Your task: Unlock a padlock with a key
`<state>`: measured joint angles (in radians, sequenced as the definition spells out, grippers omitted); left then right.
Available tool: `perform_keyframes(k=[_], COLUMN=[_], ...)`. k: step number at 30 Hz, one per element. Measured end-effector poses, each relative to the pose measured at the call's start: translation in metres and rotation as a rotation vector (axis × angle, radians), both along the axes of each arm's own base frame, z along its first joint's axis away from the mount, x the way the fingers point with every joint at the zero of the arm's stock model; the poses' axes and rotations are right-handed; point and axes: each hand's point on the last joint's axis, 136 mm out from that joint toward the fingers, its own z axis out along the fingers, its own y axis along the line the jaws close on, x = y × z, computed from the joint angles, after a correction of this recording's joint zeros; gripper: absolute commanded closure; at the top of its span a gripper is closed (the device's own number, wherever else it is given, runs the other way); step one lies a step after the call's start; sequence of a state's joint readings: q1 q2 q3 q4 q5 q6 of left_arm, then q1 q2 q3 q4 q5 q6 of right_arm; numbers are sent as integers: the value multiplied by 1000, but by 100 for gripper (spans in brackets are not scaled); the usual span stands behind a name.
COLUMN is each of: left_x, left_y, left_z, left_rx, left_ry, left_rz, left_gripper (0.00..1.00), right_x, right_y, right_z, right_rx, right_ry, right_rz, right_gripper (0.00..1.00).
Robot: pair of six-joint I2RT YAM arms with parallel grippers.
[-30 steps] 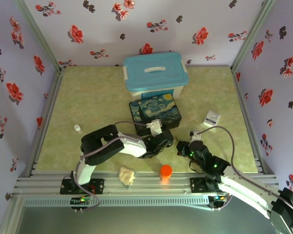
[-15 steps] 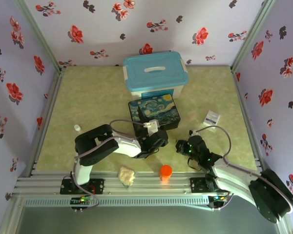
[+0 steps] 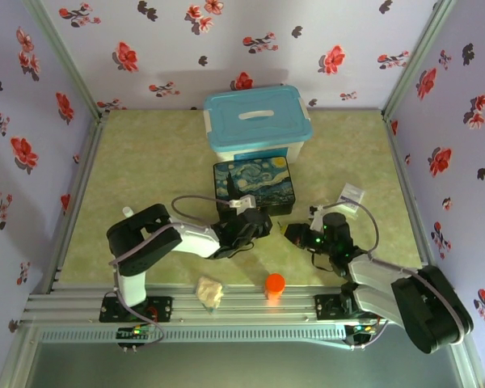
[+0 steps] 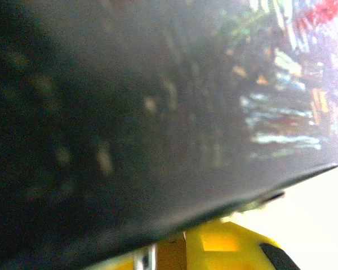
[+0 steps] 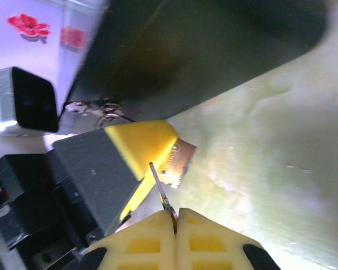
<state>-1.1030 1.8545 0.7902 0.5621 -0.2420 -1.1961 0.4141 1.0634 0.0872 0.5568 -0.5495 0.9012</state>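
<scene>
Green table (image 3: 145,162), two arms meeting just in front of the painted box (image 3: 250,179).
The right gripper (image 5: 176,218) has its yellow tips pressed tight on the key (image 5: 159,188). The key points at a small shiny bit, likely the padlock (image 5: 179,160), peeking from the left gripper (image 3: 263,229) — that one is open just a little. The key is thin and held by its end — if it goes in crooked, it could miss the hole, twist or slip out.

**Metal against matt plastic**

The key (image 5: 160,190) is thin dark metal; at its 12 o'clock the padlock (image 5: 179,160) looks brassy, ridged metal. Pads (image 5: 149,239) of the right gripper (image 5: 176,216) are matt yellow plastic. The table (image 5: 270,169) is smooth, faintly glossy.
</scene>
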Motion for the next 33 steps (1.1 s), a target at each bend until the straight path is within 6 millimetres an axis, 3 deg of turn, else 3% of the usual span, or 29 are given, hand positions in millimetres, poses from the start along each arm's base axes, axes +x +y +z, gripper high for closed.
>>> perform_keyframes(k=[8, 17, 33], left_x=[-6, -9, -12], left_y=[-5, -7, 6], left_z=[18, 24, 26], left_rx=[-120, -150, -166], left_ry=[26, 59, 71], left_rz=[-14, -29, -33], left_gripper=[100, 100, 100], right_x=[-7, -9, -8], right_y=[4, 11, 16], right_z=[15, -6, -3], right_rx=[53, 80, 123], right_ry=[-23, 83, 95], right_rz=[57, 104, 126], right_gripper=[100, 100, 100])
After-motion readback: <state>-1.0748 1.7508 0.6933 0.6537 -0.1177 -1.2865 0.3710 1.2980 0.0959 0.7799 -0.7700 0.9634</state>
